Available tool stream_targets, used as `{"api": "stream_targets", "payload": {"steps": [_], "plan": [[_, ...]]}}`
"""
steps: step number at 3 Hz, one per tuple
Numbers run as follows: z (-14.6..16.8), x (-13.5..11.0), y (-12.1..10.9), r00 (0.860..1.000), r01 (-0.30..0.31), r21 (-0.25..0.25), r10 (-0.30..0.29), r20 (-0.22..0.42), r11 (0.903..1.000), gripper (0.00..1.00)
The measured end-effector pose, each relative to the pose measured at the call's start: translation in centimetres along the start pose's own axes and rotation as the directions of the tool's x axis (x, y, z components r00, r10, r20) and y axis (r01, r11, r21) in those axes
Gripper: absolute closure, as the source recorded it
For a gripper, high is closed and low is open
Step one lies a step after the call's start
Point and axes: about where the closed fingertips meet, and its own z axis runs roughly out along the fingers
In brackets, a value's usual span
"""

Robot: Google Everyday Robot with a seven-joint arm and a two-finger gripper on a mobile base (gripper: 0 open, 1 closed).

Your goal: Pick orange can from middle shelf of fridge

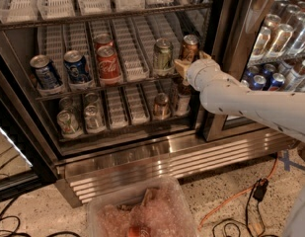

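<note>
Your gripper point(190, 63) is at the base of the orange can point(190, 45); its jaws do not grip it. The can stands at the right end of the middle shelf point(127, 83) inside the fridge point(142, 158), so the reach looks done and the lift-out remains.

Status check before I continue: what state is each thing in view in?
orange can: upright, right end of the middle shelf
tool: at the orange can's lower half
green can: upright, just left of the orange can
red cola can: upright, mid-shelf
fridge: open, shelves exposed
</note>
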Motion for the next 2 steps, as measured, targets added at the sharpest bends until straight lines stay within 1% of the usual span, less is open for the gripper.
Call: {"api": "stream_targets", "payload": {"steps": [1, 2], "plan": [[0.59, 0.56, 0.81, 1.0, 0.013, -0.018, -0.013, -0.019, 0.9998, 0.35], [1.09, 0.37, 0.91, 1.0, 0.027, -0.018, -0.027, -0.012, 0.9995, 0.35]]}}
